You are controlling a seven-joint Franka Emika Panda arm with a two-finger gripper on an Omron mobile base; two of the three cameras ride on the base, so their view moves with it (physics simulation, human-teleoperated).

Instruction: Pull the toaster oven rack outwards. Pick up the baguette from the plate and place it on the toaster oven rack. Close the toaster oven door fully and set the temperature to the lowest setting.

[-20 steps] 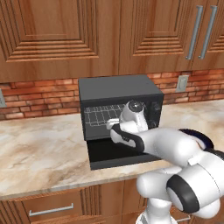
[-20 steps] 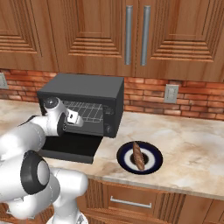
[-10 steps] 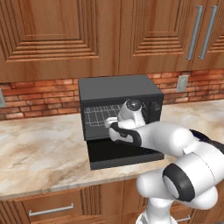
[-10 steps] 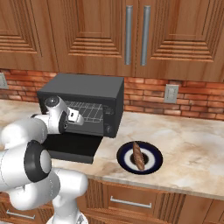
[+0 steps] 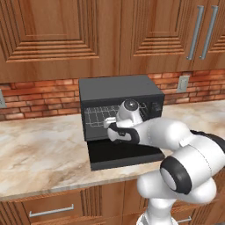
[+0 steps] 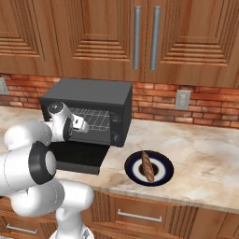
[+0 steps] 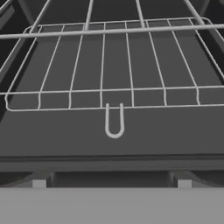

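Hand view looks straight into the oven (image 7: 112, 151), whose rack (image 7: 113, 65) lies flat across the cavity with its small wire loop (image 7: 114, 121) hanging at the middle of the front edge, just ahead of the camera. Two light grey fingertips (image 7: 39, 183) sit low and far apart at the bottom, one to each side of the loop, and nothing lies between them: the gripper (image 7: 111, 183) is fully spread and holds nothing. It has no contact with the loop that I can make out.

From the left base view, the oven (image 5: 118, 90) stands on the bench (image 5: 39, 154) against the brick wall (image 5: 35, 94), its door (image 5: 123, 154) dropped open and lying level over the bench in front. The arm reaches across the open door, and the gripper (image 5: 110, 124) is at the mouth of the cavity, level with the rack (image 5: 99, 115).

Right base view shows the same oven (image 6: 88, 100) with its control strip on the right end of the front, the door (image 6: 77, 156) down, and the gripper (image 6: 82, 126) at the opening in front of the rack (image 6: 95, 120). To the right of the oven, near the front edge of the bench (image 6: 205, 154), the plate (image 6: 149, 169) carries the baguette (image 6: 147, 165), which lies across its dark centre. Plate and oven are near but apart. Wooden cabinets (image 6: 140, 37) hang above.
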